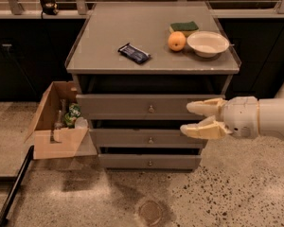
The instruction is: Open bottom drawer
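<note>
Far left, near floor: a thin black bar [12, 188] lies at a slant on the speckled floor [236, 193]. Just right of it, an open cardboard box [57, 143] sits beside the cabinet's left side, with a green can [74, 111] and a few other small items inside that are too dim to name.

Centre: a grey cabinet [151, 60] with a flat top and three stacked drawers. On the top, a dark snack packet [134, 53] lies left of centre. Right of it sits an orange [176, 41], with a green sponge [184, 27] just behind it and a white bowl [208, 43] just beside it on the right.

The top drawer [132, 107] is widest, and the middle drawer [128, 138] is under it. The bottom drawer [149, 161] is lowest, just above the floor, with the narrowest front and a small round knob [150, 163] at its centre. It looks pushed in. A round floor disc [150, 213] sits near, in front of the cabinet.

Right: the gripper [186, 118] comes in from the right on a white arm [270, 119] and points left. It is in front of the right ends of the top and middle drawers, above the bottom drawer and right of its knob. The fingers [203, 108] are about half open and closing, one above the other, with nothing between them. I can't tell whether they touch the drawer fronts.
</note>
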Robot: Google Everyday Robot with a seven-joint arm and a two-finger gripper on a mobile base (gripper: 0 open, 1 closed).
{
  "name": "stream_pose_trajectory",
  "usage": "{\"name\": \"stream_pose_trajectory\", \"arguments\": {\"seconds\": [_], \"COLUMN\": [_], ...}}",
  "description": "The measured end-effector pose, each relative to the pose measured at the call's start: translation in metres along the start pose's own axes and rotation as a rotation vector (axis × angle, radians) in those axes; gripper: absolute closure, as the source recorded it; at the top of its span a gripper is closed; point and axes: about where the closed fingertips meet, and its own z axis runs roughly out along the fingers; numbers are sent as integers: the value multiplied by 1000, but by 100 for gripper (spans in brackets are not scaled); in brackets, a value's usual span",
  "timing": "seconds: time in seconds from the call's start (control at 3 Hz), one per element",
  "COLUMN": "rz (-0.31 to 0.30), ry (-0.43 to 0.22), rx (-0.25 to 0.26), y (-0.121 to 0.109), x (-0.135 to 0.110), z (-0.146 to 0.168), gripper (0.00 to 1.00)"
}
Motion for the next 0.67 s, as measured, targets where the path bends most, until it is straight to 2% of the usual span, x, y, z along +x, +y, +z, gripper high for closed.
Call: {"name": "stream_pose_trajectory", "arguments": {"seconds": [0.67], "rz": [0], "ry": [0], "rx": [0], "y": [0], "x": [0], "z": [0], "gripper": [89]}}
